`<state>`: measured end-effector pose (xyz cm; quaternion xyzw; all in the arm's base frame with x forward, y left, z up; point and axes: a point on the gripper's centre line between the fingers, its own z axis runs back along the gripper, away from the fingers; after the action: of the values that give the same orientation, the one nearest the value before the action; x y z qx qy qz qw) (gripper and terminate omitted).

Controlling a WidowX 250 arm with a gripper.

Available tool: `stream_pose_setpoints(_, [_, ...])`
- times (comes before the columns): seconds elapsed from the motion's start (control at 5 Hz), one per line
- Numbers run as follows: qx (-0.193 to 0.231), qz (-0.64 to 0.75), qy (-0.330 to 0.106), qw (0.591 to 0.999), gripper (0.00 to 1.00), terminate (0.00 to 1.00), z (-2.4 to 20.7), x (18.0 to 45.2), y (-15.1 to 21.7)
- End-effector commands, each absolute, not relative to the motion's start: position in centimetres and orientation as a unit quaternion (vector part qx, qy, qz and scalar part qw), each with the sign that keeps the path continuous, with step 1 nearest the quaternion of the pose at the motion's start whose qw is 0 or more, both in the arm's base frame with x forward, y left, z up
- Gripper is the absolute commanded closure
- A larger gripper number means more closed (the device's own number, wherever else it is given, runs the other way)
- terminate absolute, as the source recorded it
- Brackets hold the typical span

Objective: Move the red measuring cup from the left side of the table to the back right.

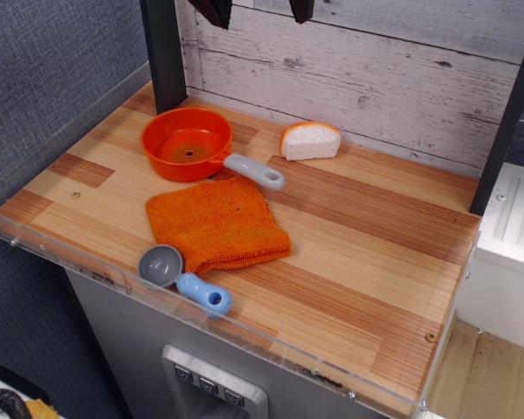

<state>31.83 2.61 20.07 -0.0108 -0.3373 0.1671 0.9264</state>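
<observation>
The red measuring cup (187,142) is a round orange-red bowl with a dark centre dot. It stands upright at the back left of the striped wood table (367,236), and its light-grey handle (255,171) points right and toward the front. My gripper (256,9) hangs high above the back of the table. Only its two dark fingertips (211,10) show at the top edge, spread wide apart and holding nothing. It is above and a little right of the cup, well clear of it.
An orange knitted cloth (217,223) lies just in front of the cup, under the handle's end. A small grey scoop with a blue handle (182,277) rests by the clear front rim. A piece of bread (310,140) lies at the back centre. A black post (164,52) stands behind the cup.
</observation>
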Motion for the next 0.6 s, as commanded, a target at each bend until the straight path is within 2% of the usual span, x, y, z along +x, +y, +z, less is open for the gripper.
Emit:
stream_pose_setpoints(0.0, [-0.011,0.167,-0.337,0.926,0.0,0.0,20.1,31.8,2.6])
stream_pose_setpoints(0.4, [0.012,0.243,-0.329,0.913,0.0,0.0,20.2,32.9,3.9])
